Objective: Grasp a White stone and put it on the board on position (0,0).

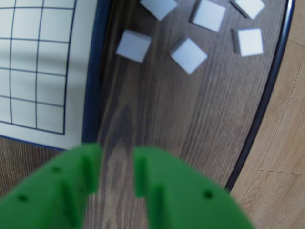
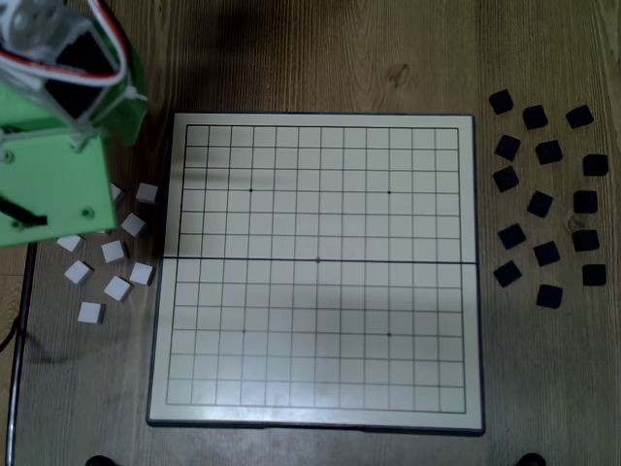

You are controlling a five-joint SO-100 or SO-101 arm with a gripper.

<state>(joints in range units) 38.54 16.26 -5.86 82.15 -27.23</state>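
In the wrist view the gripper (image 1: 116, 169) comes in from 6 o'clock, its green jaws parted by a narrow gap and holding nothing; only bare table (image 1: 190, 119) shows between them. The white stones lie ahead toward 12 o'clock, well apart from the fingertips: the nearest two are one stone (image 1: 134, 46) at about 12 and another (image 1: 188, 55) at about 1, with three more behind them near the top edge. In the fixed view the arm (image 2: 53, 146) covers the 9-to-10 o'clock side, hiding part of the white cluster (image 2: 112, 262) just beside the board (image 2: 320, 417); the black stones (image 2: 548, 204) sit off at 3 o'clock. The board is bare, and its centre dot (image 2: 318, 260) on the fold line marks the target, so the grasp is not yet made. The risks, as I judge them: the gap looks barely wider than a stone, so a descent without opening further could push a stone away rather than straddle it; the stones lie turned at different angles, so jaws meeting one corner-on could spin it; near neighbours could get nudged; and the four outer dots could be mistaken for the centre.
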